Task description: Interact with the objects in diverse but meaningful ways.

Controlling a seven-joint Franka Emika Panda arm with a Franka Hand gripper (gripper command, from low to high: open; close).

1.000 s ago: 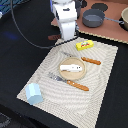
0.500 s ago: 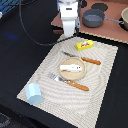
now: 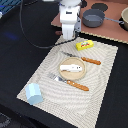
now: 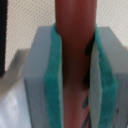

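Observation:
In the wrist view a dark-brown stick (image 4: 75, 45) stands upright between my green finger pads (image 4: 54, 85), clamped on both sides. My gripper (image 3: 67, 36) hangs over the placemat's far edge, to the exterior view's left of the flat yellow packet with red print (image 3: 85, 45). The stick's end shows just left of my gripper in the exterior view. A small white oblong piece (image 3: 71, 66) lies on the tan round plate (image 3: 75, 75). The pale-blue faceted block (image 3: 34, 93) sits at the mat's near left corner.
An orange-handled knife (image 3: 85, 59) lies beyond the plate and an orange-handled fork (image 3: 71, 82) in front of it, all on a beige placemat (image 3: 100, 95). A grey pot (image 3: 93, 18) and a second pot (image 3: 124, 23) stand on a brown board behind.
The arm and gripper have shifted and come lower over the mat's far edge. None of the items on the mat has moved.

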